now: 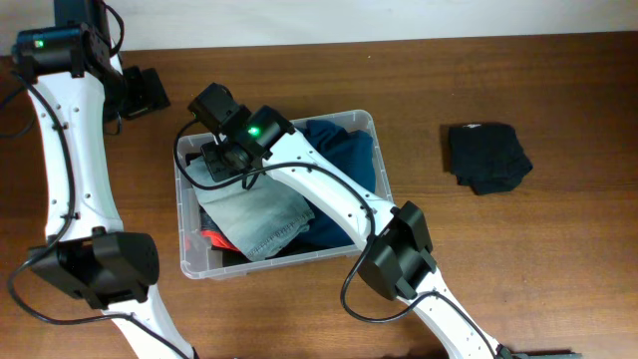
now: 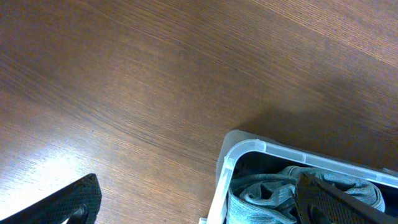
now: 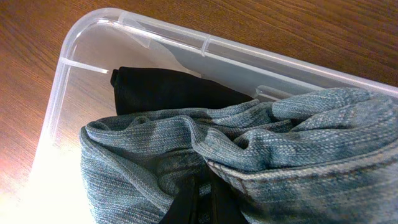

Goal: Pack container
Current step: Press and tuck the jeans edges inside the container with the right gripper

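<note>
The clear container [image 1: 229, 271] sits mid-table on the wooden table [image 1: 558, 80], and it already looks well filled. Light-wash jeans [image 1: 261, 221] are heaped across much of it, with a dark blue garment [image 1: 339, 150] beside them. A black cloth [image 3: 168, 90] is tucked into one corner under the denim, and by one wall there is a scrap of something red [image 1: 206, 237] that I cannot name. My right gripper [image 3: 200, 202] is down inside the tub with its fingers together, sunk into a fold of the jeans. Whether any denim is pinched between them I cannot tell; I judge I am tucking the jeans down rather than carrying them. My left gripper [image 1: 145, 92] hangs over bare table near the container's corner, fingers spread wide and holding nothing. One piece looks left to pack: a folded black garment [image 1: 486, 157] lies on the table well apart from the tub, on its right — I take it as next to go in. The jeans lie bunched, not flat, so they probably want settling first. By my reckoning most of the packing is done.
</note>
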Action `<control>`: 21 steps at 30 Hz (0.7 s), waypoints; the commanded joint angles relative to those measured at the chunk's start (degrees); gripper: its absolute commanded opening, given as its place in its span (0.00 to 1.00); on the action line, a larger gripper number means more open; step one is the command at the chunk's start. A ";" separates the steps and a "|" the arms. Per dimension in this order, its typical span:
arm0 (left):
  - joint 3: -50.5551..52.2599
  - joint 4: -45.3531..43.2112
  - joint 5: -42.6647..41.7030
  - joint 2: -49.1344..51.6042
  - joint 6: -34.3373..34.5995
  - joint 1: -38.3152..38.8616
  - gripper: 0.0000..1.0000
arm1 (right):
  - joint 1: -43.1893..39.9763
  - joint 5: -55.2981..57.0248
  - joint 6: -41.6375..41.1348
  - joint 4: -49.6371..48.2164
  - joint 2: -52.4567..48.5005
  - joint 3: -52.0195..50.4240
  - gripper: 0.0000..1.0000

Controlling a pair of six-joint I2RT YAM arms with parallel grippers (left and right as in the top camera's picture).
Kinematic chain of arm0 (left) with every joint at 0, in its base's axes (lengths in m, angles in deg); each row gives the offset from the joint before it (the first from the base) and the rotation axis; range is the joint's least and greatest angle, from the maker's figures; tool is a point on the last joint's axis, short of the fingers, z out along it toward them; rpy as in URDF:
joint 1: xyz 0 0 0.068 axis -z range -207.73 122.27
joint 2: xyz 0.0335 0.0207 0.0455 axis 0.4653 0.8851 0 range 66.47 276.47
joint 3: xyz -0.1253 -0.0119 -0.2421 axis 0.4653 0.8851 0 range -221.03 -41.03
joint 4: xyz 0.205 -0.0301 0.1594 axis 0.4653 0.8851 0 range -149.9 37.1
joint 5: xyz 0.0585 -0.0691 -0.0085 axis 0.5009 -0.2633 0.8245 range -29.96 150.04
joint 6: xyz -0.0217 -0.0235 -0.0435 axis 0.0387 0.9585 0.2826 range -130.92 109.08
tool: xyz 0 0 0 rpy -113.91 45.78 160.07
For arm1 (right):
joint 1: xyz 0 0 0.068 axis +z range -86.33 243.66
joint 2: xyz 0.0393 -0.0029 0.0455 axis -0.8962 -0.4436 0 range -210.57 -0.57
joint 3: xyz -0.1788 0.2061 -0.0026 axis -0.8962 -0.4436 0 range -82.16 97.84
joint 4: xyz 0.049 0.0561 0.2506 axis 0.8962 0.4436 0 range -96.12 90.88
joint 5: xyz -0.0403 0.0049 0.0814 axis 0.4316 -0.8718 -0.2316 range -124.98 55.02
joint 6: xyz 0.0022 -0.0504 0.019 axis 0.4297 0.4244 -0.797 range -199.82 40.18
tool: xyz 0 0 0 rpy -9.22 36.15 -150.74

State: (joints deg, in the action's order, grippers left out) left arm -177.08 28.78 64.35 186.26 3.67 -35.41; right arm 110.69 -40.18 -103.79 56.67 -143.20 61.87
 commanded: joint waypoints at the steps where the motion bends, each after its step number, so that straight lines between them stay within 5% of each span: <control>1: 0.17 0.02 -0.42 -0.48 0.57 -0.26 0.99 | 0.20 2.54 -0.50 1.66 -3.30 0.02 0.04; 21: 0.17 0.04 -0.42 -0.48 0.57 -0.15 1.00 | -2.40 10.64 -0.55 7.87 7.13 3.43 0.04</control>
State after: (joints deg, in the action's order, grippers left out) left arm -177.08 28.78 64.35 186.26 3.67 -35.41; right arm 108.50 -31.26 -103.85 64.19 -136.35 64.95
